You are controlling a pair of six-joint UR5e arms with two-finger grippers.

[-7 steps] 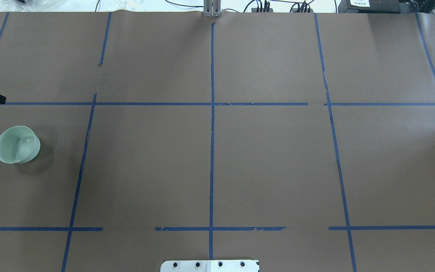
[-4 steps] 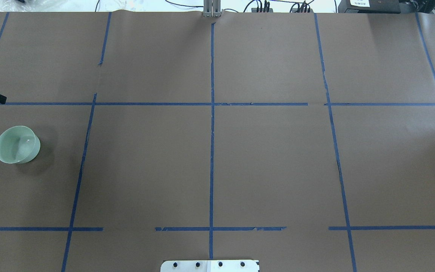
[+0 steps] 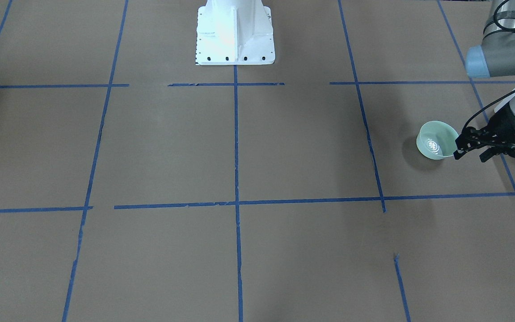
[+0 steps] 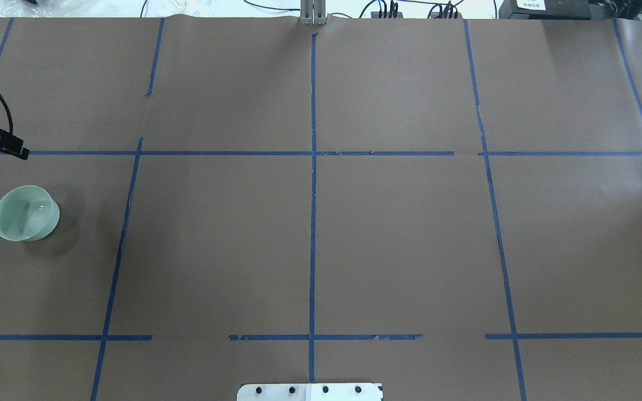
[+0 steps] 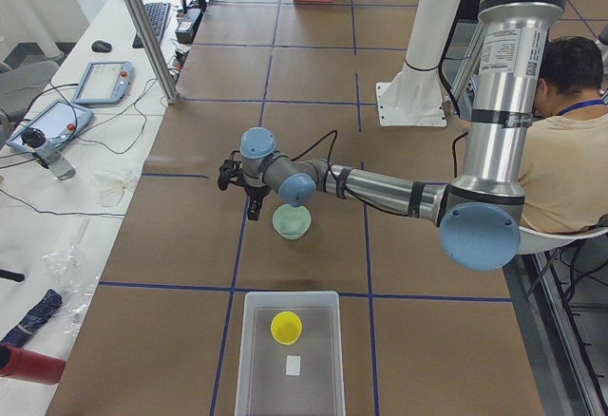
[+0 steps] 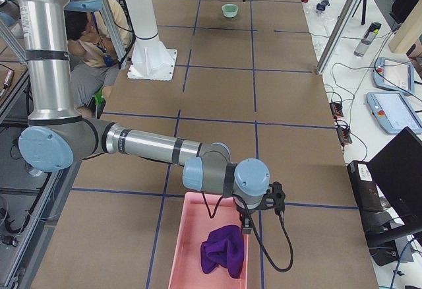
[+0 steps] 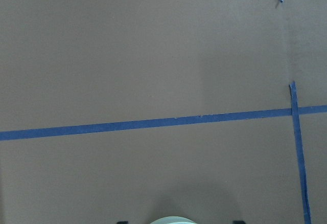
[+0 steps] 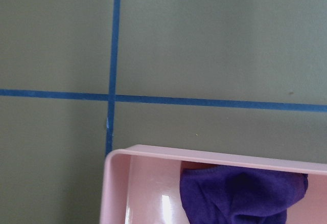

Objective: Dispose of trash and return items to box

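Note:
The pale mint-green bowl (image 3: 436, 141) stands upright at the table's left end in the overhead view (image 4: 25, 213). My left gripper (image 3: 470, 155) is open and empty, just past the bowl on its far side, apart from it. One finger (image 4: 17, 150) shows overhead. In the left wrist view the bowl's rim (image 7: 172, 220) peeks in at the bottom edge between the fingertips. The yellow cup (image 5: 286, 327) sits inside the frosted box (image 5: 249, 359). My right gripper (image 6: 264, 206) hovers over a pink tray (image 6: 191, 249); I cannot tell if it is open.
A purple cloth (image 8: 245, 193) lies in the pink tray (image 8: 153, 183). A small white piece (image 5: 294, 366) lies in the box beside the cup. The white robot base (image 3: 235, 31) stands mid-table at the robot's side. A person (image 5: 570, 141) sits beside the left arm.
My left gripper has shifted a little to the right in the overhead view, and its cable now arcs higher. The bowl has not moved.

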